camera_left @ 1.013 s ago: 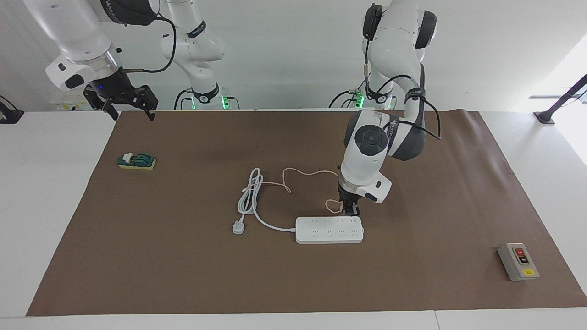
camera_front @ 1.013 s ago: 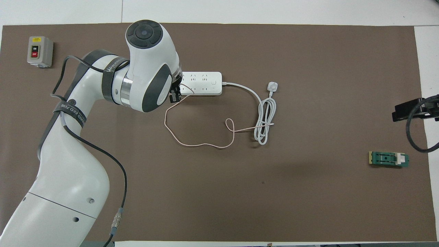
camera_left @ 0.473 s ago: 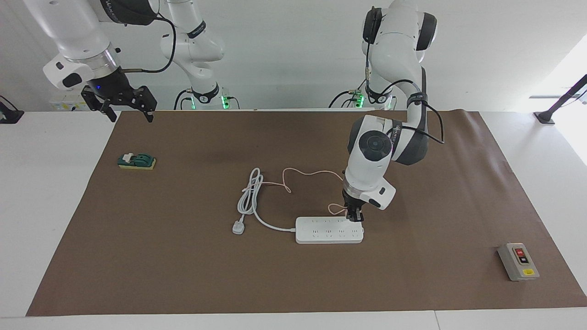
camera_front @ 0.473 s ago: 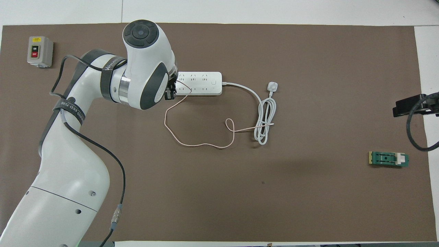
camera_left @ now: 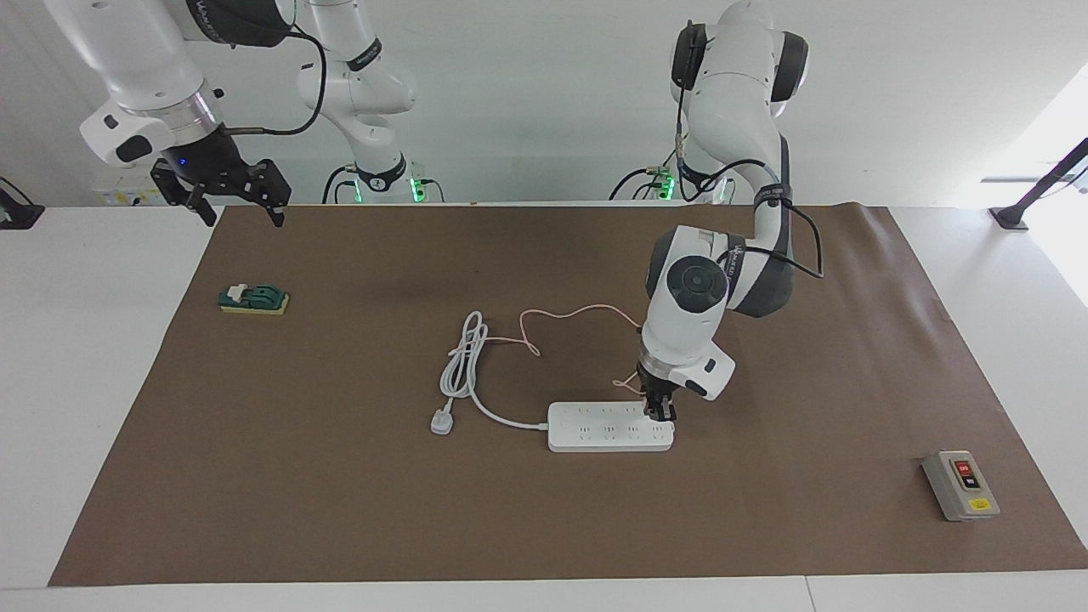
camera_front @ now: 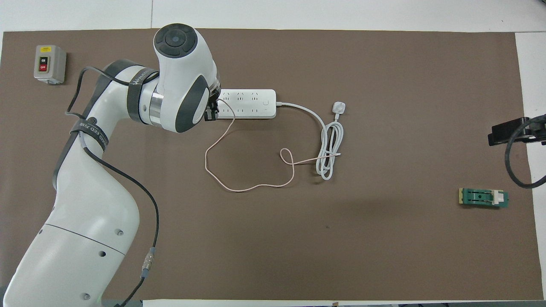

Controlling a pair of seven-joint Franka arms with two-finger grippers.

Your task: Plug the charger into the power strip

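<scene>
**Charger held down at the end of the power strip**

Your left gripper points straight down over the end of the power strip that lies toward the left arm's end of the worktop, its tips right at the strip's top face. The jaws are closed; the charger body is hidden between them, so you cannot tell whether its prongs are in a socket. Its thin pink cable leaves the jaws and loops over the brown mat nearer to the robots than the strip, crossing the coiled white cord, which ends in a three-pin plug. Your right gripper waits raised over the mat's edge at the right arm's end, jaws wide apart and holding nothing. A green block lies near it; a grey button box sits toward the left arm's end
</scene>
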